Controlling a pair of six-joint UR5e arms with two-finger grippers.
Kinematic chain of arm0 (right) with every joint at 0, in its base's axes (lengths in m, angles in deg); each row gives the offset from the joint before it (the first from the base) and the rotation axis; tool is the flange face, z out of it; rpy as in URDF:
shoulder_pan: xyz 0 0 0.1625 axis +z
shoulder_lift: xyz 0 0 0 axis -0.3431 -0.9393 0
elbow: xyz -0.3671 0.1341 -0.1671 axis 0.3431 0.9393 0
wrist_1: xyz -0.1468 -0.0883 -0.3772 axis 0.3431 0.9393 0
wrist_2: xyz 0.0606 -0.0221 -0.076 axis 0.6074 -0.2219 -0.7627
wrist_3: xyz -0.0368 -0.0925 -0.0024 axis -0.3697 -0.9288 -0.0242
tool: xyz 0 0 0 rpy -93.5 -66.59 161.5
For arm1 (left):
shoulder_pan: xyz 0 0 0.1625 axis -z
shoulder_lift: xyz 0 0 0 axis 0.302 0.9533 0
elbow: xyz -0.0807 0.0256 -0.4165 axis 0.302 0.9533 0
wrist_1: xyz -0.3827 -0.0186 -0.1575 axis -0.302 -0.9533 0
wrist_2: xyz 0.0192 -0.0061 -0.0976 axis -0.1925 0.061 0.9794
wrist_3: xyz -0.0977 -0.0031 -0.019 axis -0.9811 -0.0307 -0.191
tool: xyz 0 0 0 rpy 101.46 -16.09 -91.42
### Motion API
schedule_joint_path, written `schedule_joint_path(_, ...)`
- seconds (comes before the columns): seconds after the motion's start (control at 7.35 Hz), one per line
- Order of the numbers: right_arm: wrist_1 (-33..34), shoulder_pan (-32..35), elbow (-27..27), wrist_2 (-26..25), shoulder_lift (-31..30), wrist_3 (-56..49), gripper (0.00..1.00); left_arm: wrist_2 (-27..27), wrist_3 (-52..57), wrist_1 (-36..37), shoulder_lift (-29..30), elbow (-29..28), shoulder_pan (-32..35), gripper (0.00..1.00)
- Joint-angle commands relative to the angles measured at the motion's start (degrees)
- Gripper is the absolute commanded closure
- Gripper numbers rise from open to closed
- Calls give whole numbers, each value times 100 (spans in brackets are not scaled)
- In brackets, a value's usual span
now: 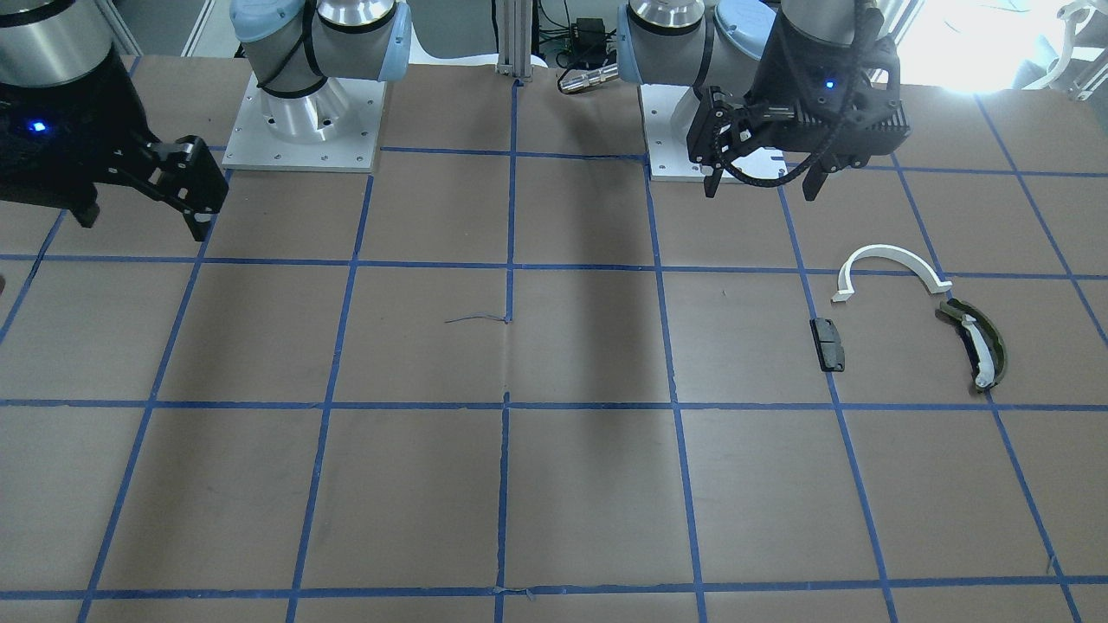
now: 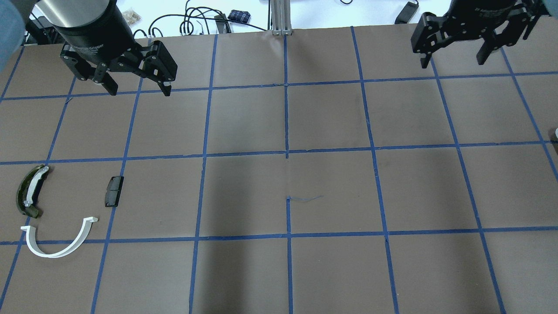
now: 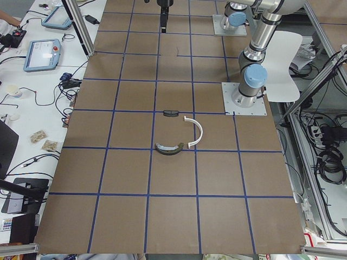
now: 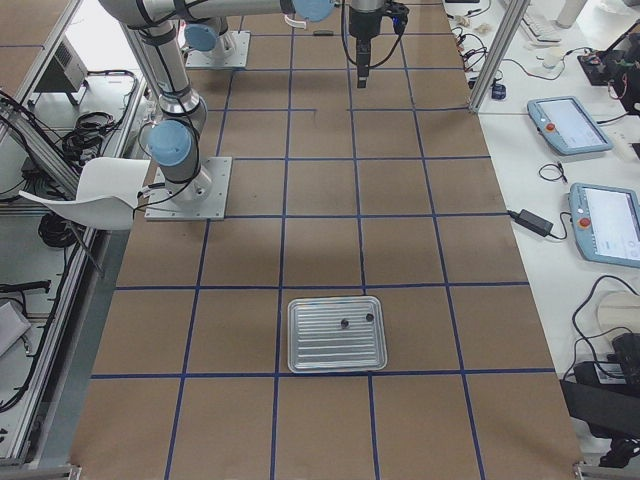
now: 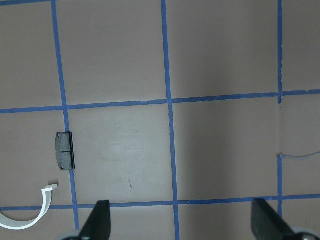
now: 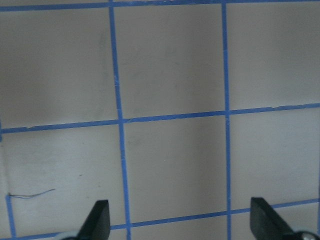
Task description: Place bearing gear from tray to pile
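A silver ribbed tray (image 4: 305,355) shows only in the exterior right view, at the table's end on my right. Two small dark parts (image 4: 343,322) lie in it; which one is the bearing gear is too small to tell. The pile lies at my left: a white half-ring arc (image 2: 61,250), an olive curved piece with a white strip (image 2: 29,191) and a small black block (image 2: 113,191). My left gripper (image 2: 139,90) hangs open and empty above the table, to the right of the pile. My right gripper (image 2: 452,62) hangs open and empty at the far right.
The table is brown with a blue tape grid (image 2: 287,152). The arm bases (image 1: 303,130) stand on white plates at the robot's edge. A short loose thread (image 2: 305,199) lies near the middle. Cables and tablets sit beyond the far edge (image 3: 40,51).
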Motion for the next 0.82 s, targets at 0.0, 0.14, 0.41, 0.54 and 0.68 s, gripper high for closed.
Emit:
schedule_joint_path(0.0, 25, -1049, -11, -175, -25, -1747, 0, 4, 9, 0, -1, -3, 1, 0)
schedule_joint_path(0.14, 51, -1655, -29, -89, -25, -3053, 0, 4, 17, 0, -1, -3, 1, 0)
schedule_joint_path(0.41, 164, -2859, -38, 113, 219, -4369, 0, 4, 17, 0, -1, 6, -8, 0)
schedule_joint_path(0.54, 653, -3274, -29, 141, 551, -4915, 0, 4, 17, 0, -1, 6, 1, 0)
schedule_joint_path(0.68, 1058, -3600, -3, 228, 859, -5434, 0, -5, 35, 0, -1, 6, 1, 0)
